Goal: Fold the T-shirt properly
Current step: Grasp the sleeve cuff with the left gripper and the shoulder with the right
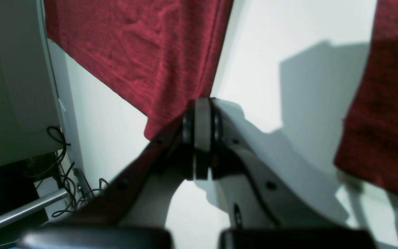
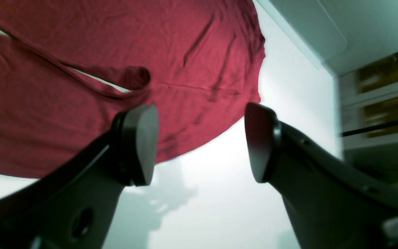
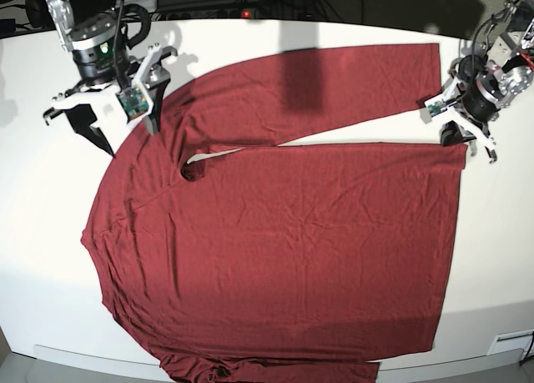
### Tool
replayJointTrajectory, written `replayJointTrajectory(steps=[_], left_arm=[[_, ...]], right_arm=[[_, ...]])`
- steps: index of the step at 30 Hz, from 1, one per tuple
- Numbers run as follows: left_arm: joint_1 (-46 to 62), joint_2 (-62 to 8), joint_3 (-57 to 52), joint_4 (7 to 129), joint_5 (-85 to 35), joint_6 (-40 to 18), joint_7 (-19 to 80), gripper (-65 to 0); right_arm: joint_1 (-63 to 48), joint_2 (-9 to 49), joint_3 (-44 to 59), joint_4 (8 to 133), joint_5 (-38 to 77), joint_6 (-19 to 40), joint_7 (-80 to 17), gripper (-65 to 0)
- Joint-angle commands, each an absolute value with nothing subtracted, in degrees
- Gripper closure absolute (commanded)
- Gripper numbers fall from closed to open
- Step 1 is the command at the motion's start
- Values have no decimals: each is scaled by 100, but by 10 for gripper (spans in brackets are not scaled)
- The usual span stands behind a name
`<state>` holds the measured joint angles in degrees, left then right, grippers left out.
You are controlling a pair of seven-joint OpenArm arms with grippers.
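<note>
Shirt (image 3: 284, 249) spread on table (image 3: 33, 233); left claw (image 1: 202, 121) pinched at a hem corner, right claw (image 2: 202, 141) held wide: thin fabric judged likely to be dropped if only its edge is caught.

The T-shirt (image 3: 284, 249) lies spread flat on the tabletop (image 3: 42, 233), covering most of its middle and right. One sleeve (image 3: 334, 87) extends along the far side toward the right, lying just beyond the shirt's body. A second sleeve (image 3: 267, 372) lies bunched at the near edge of the tabletop. The collar opening (image 3: 193, 168) sits left of centre. The right gripper (image 3: 113, 120) stands at the far left, beside the shirt's shoulder, jaws apart. The left gripper (image 3: 455, 124) stands at the far right, between the far sleeve's end and the body's corner, jaws together. Cables (image 1: 60, 166) hang off the tabletop's edge, seen in the left wrist view.
</note>
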<state>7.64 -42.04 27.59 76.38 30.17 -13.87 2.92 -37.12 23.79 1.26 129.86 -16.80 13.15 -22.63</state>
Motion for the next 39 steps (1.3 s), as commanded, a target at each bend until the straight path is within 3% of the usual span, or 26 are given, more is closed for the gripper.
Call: replayJointTrajectory(steps=[1, 8, 15, 17, 19, 23, 28, 39], left_arm=[[840, -4274, 2786, 7588, 3000, -1793, 467, 0], [845, -4303, 2786, 7863, 3000, -1793, 515, 0], [838, -4351, 2786, 8302, 3002, -1798, 1227, -10], [838, -4386, 2786, 8296, 3004, -1798, 1173, -182], [805, -4383, 2783, 8291, 3000, -1791, 1135, -262], [786, -4351, 2783, 8289, 2936, -1776, 478, -262], [773, -4357, 2783, 8152, 3179, -1774, 1092, -262], [760, -4174, 2786, 7275, 3299, -1459, 676, -262]], right_arm=[[-3640, 2429, 150, 13085, -1601, 1229, -2217, -396], [-3118, 2425, 150, 13080, -805, 1229, -2596, -396], [-3096, 2425, 150, 13080, -764, 1229, -2628, -396], [-3094, 2427, 150, 13080, -764, 1229, -2652, -396], [-3096, 2427, 150, 13080, -764, 1229, -2670, -396], [-3096, 2427, 150, 13080, -764, 1229, -2709, -396], [-3096, 2429, 150, 13080, -766, 1229, -2858, -396], [-3094, 2429, 150, 13080, -764, 1227, -2834, -396]])
